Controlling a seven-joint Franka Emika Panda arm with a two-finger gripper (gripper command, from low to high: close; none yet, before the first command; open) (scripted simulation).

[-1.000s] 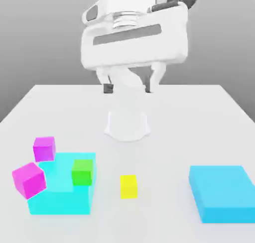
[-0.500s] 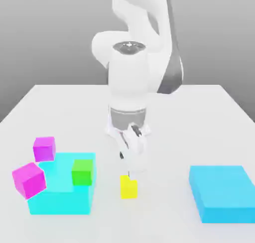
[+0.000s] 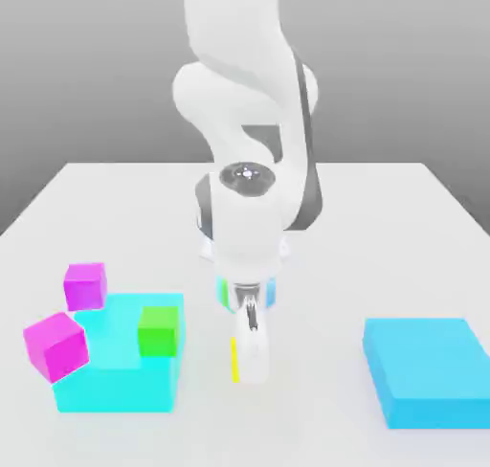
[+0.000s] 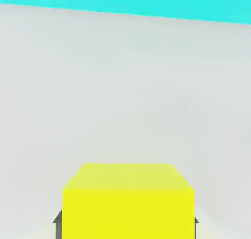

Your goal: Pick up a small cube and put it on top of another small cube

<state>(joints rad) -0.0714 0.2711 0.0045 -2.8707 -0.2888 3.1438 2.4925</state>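
The small yellow cube (image 3: 233, 360) rests on the white table (image 3: 364, 216) near its front edge, and the arm hides all but a thin strip of it. My gripper (image 3: 249, 360) is lowered straight down over it and shut on it. In the hand view the yellow cube (image 4: 127, 203) sits close up, with dark fingertips (image 4: 58, 218) pressed against its two sides. The green cube (image 3: 158, 329) stands on a low cyan block (image 3: 115, 379), to the exterior view's left of the gripper and apart from it.
Two larger magenta cubes (image 3: 84, 285) (image 3: 55, 344) lie at the left cyan block's far and left sides. A second cyan block (image 3: 426, 369) lies at the exterior view's right. A cyan block's edge (image 4: 127, 0) shows beyond the yellow cube in the hand view.
The hand came down from high above the table's middle to the yellow cube. Its fingers went from open to shut around the cube.
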